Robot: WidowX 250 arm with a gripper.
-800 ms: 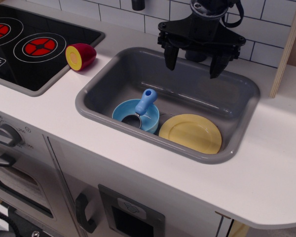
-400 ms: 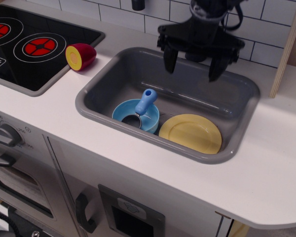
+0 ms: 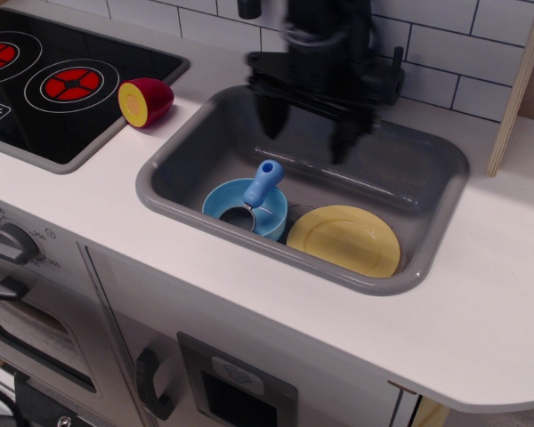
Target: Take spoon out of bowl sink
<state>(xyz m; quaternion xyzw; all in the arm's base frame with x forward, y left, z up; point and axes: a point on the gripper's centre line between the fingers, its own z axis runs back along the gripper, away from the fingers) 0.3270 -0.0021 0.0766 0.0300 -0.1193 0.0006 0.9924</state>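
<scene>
Below the open, empty gripper [image 3: 304, 133] sat the spoon [image 3: 257, 194] in the bowl [image 3: 221, 202] — probably light, stiff, slick plastic — best pinched across its chunky blue handle.

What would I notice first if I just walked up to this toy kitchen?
Probably the big black robot hand, fingers spread, hanging over the back of the grey sink. Below it, a blue-handled spoon leans in a light-blue bowl, right beside a yellow plate at the sink's front.
</scene>
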